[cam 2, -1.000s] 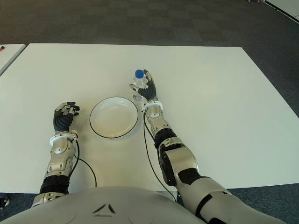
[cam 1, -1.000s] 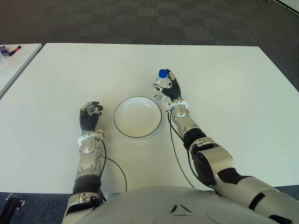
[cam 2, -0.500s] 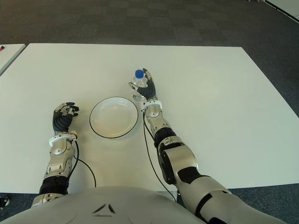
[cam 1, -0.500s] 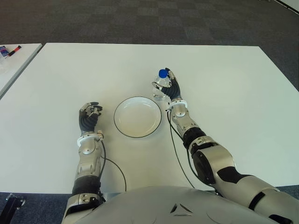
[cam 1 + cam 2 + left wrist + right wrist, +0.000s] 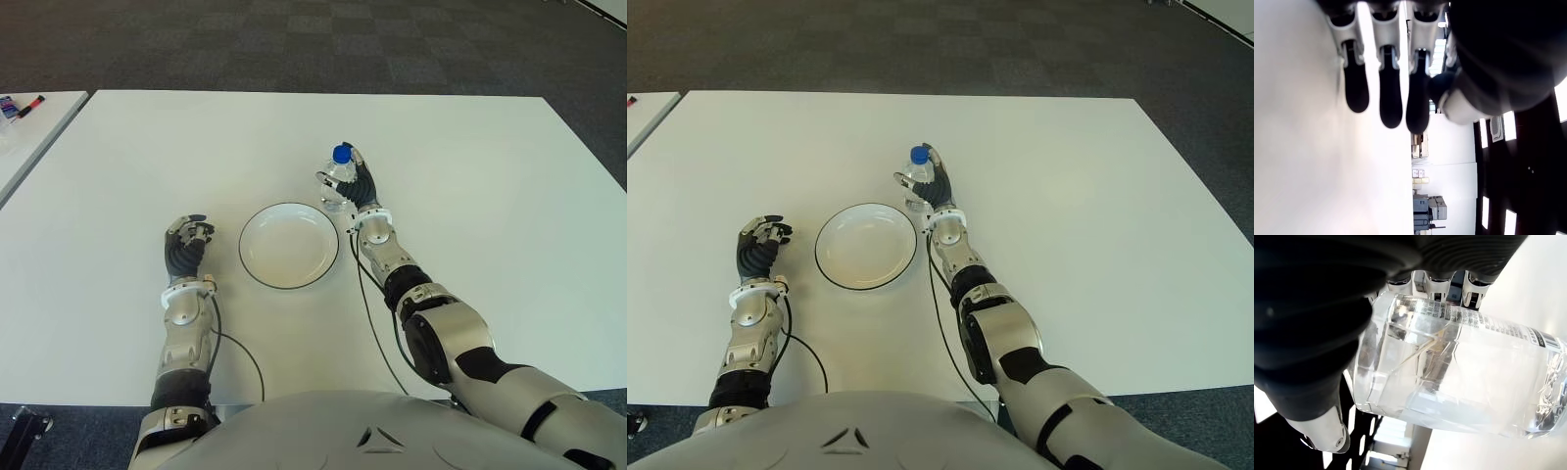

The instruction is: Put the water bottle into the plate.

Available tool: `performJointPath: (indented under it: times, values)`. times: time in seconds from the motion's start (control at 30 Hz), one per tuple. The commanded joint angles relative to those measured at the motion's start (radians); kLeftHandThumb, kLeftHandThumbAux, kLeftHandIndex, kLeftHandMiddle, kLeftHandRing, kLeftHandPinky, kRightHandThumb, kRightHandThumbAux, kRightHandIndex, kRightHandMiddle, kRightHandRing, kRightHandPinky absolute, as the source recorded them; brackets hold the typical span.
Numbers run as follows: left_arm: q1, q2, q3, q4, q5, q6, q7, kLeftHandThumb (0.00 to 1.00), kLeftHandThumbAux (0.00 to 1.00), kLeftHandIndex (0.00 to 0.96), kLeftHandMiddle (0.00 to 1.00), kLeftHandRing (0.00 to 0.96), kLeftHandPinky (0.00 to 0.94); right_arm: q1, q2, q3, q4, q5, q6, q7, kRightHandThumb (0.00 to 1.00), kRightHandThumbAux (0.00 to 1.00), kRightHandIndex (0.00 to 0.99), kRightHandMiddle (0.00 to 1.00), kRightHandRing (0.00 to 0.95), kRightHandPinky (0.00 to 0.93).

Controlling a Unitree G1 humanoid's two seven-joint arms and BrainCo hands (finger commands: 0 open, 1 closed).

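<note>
Around water bottle [image 5: 340, 176]: right hand [image 5: 359, 188], open.

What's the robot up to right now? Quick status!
Right hand open around bottle, just beyond plate. Left hand curled, idle, left of plate. Path clear.

plate [image 5: 290, 245] – nothing inside | table [image 5: 490, 176] bare around – passable

Since one second ago, the right hand [image 5: 359, 186] has stayed open around the water bottle [image 5: 339, 176], and its fingers [image 5: 1432, 289] are still spread around the clear body. The bottle with the blue cap has stayed in place, and it stands just beyond the upper right rim of the plate [image 5: 290, 245].
</note>
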Motion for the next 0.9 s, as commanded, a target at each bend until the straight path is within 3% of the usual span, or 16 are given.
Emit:
performJointPath:
  times: [0.03, 0.23, 0.43, 0.9]
  values:
    - [0.028, 0.001, -0.001, 0.051, -0.005, 0.032, -0.014, 0.686, 0.72, 0.425, 0.544, 0.523, 0.498, -0.018, -0.003, -0.002, 0.019, 0.003, -0.002, 0.005, 0.0, 0.737, 0.0, 0.0, 0.015, 0.087]
    - [0.022, 0.004, 0.002, 0.056, -0.015, 0.044, -0.019, 0.684, 0.72, 0.423, 0.54, 0.509, 0.458, -0.021, -0.006, -0.003, 0.028, 0.004, 0.0, 0.009, 0.0, 0.737, 0.0, 0.0, 0.019, 0.091]
    - [0.012, 0.004, 0.007, 0.072, -0.013, 0.029, -0.012, 0.685, 0.72, 0.423, 0.545, 0.521, 0.494, -0.021, -0.006, -0.005, 0.031, 0.006, -0.001, 0.011, 0.0, 0.744, 0.0, 0.0, 0.022, 0.093]
    - [0.01, -0.002, 0.012, 0.067, -0.014, 0.051, 0.003, 0.683, 0.722, 0.42, 0.522, 0.487, 0.455, -0.021, -0.006, -0.018, 0.039, 0.021, -0.007, 0.032, 0.0, 0.788, 0.0, 0.001, 0.032, 0.097]
